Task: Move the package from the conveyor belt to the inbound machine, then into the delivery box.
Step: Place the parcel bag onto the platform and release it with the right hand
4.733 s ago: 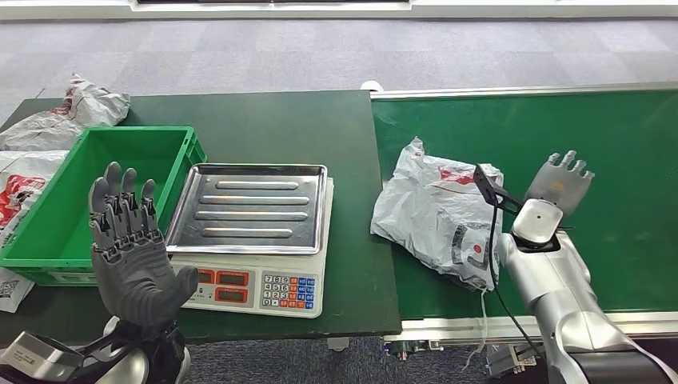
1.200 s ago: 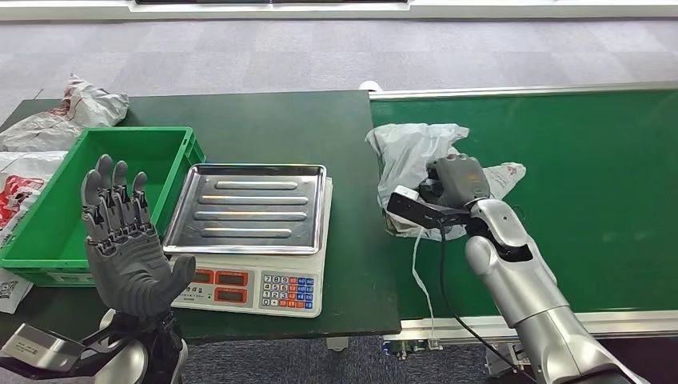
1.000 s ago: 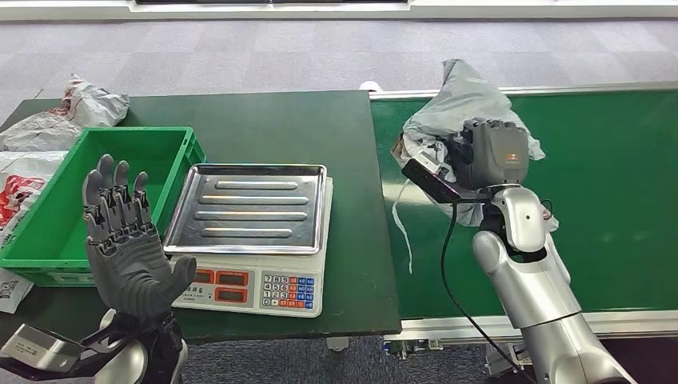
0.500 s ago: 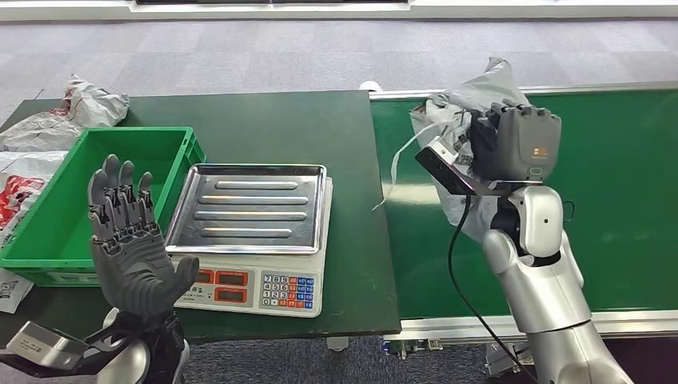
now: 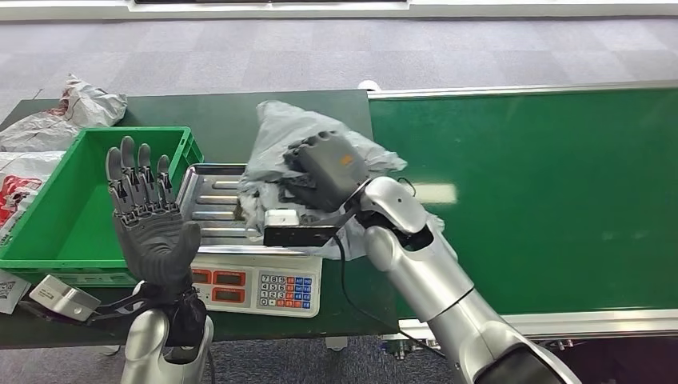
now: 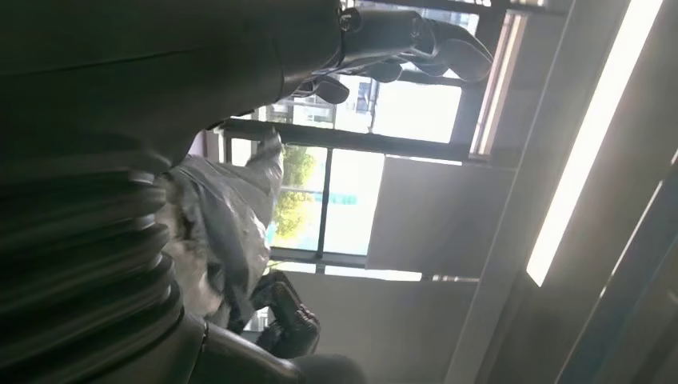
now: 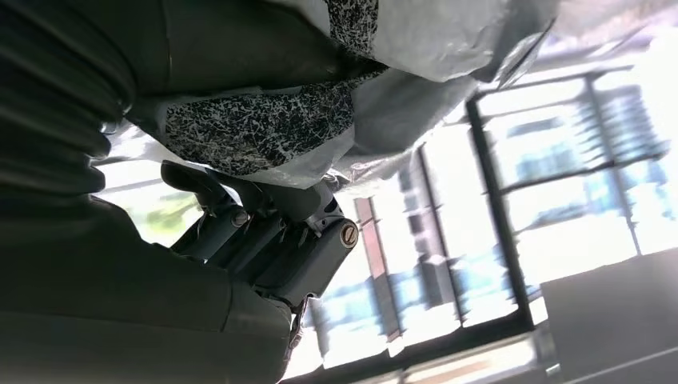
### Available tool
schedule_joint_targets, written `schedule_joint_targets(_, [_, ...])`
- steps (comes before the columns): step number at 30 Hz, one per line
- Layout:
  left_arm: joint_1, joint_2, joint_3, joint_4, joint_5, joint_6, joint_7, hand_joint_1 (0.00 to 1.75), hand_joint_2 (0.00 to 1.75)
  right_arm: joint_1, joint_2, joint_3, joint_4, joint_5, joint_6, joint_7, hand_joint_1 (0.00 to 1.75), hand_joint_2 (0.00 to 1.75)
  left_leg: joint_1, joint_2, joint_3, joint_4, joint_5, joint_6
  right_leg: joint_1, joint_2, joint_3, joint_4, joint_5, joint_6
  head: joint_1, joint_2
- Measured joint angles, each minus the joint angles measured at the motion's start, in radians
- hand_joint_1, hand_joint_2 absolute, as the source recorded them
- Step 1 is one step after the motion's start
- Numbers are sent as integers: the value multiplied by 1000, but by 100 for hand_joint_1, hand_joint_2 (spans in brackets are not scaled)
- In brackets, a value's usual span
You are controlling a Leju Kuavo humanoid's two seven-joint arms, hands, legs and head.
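My right hand point(image 5: 324, 166) gripped the package point(image 5: 276, 136), holding it above the scale point(image 5: 264, 280) tray on the tabletop point(image 5: 232, 112). My left hand point(image 5: 148, 216) stood raised, fingers spread, holding nothing.

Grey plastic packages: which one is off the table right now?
The crumpled grey plastic package gripped by the right robot hand, held over the steel scale tray. The other grey bags lie on the table beside the green crate.
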Motion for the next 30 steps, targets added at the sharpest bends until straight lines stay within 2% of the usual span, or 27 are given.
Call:
schedule_joint_targets(4, [0,-22,51,0,25,8,0,0,175,0,37,149,9,-73,55,-22,175,175,0,-1,-1,0,0,0,0,0,-1,0,-1,-1,0,0])
schedule_joint_targets(9, [6,-31,96,-11,27,11,0,0,175,-1,60,276,16,-88,59,-13,175,175,0,-1,-1,0,0,0,0,-1,-1,0,0,-1,0,0])
schedule_joint_targets(12, [10,-33,111,-24,23,18,-1,0,175,-10,67,316,28,-73,29,23,175,175,0,-1,-1,0,0,0,0,-1,0,0,0,-1,0,0])
schedule_joint_targets(17, [21,-36,138,-67,22,59,-2,0,175,-68,94,354,136,8,-82,154,175,175,0,-1,-1,0,0,0,0,-1,0,0,1,-1,0,0])
schedule_joint_targets(22, [28,-37,161,-103,19,116,-3,0,175,-111,113,367,244,20,-110,188,175,175,0,-1,-1,0,0,0,0,-1,-1,0,1,-1,0,0])
schedule_joint_targets(24, [31,-37,170,-124,-18,244,-3,0,175,-124,118,378,277,20,-119,228,175,175,0,-1,-1,0,0,0,0,-1,-1,0,1,-1,0,0])
schedule_joint_targets(28, [12,-32,189,-179,-204,754,-4,0,175,-151,120,408,346,-23,-154,339,175,175,0,-3,-1,0,0,-1,0,-2,-1,0,1,-1,0,0])
schedule_joint_targets(30, [-15,-30,214,-184,-224,855,-4,0,175,-163,121,418,375,-32,-207,423,175,175,0,-5,-1,0,1,-1,0,-4,0,0,1,-1,0,0])
